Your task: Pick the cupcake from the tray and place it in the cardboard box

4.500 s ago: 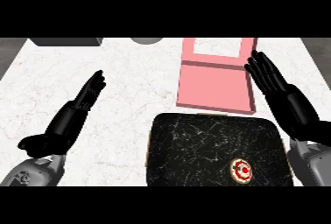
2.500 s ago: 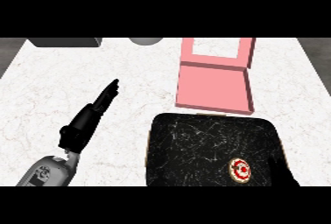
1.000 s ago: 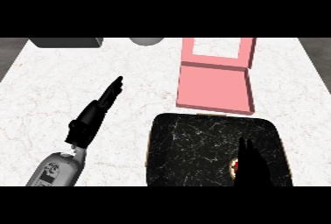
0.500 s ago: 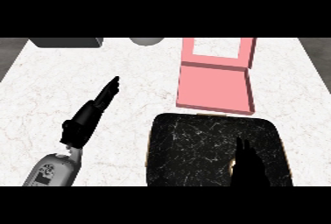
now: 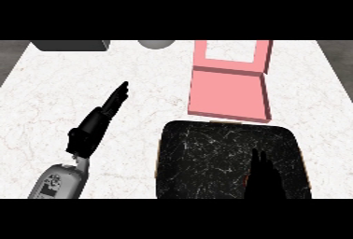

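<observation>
Right robot hand (image 5: 264, 176), fingers straight, over the black tray (image 5: 207, 154); left robot hand (image 5: 98, 122) flat-fingered beside it

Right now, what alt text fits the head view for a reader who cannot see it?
The right hand reaches over the black tray's right side, hiding the spot beneath it; only a thin sliver of the cupcake shows. The open pink box lies just beyond the tray, and the left hand rests open on the white counter.
</observation>
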Controlling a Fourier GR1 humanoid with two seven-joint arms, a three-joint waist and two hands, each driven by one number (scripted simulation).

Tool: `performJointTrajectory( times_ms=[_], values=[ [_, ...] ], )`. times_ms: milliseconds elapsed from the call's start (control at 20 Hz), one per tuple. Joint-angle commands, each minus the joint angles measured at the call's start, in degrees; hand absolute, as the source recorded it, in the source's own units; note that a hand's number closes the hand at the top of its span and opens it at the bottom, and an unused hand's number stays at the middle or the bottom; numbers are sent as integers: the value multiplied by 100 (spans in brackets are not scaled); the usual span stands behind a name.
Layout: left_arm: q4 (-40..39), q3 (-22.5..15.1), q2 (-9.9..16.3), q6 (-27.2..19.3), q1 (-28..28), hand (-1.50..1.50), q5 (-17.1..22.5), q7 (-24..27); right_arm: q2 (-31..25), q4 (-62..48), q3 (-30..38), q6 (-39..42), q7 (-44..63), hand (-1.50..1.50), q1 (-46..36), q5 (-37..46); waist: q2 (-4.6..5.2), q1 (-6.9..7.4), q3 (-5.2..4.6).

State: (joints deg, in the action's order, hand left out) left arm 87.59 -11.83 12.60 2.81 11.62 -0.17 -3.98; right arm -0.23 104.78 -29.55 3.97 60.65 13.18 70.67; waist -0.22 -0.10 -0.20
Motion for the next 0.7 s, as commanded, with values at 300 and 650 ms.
performJointTrajectory(
  times_ms=[300, 650],
  values=[
    [-71, 93, -391, 56, 174, 0, -252, -228, -107, -646, 422, -75, -212, 150, -275, -129, 22, -1, 21],
    [-45, 158, -318, 129, 254, 0, -357, -283, -360, -657, -330, -39, -922, 150, -580, 297, 27, 26, 22]
  ],
)
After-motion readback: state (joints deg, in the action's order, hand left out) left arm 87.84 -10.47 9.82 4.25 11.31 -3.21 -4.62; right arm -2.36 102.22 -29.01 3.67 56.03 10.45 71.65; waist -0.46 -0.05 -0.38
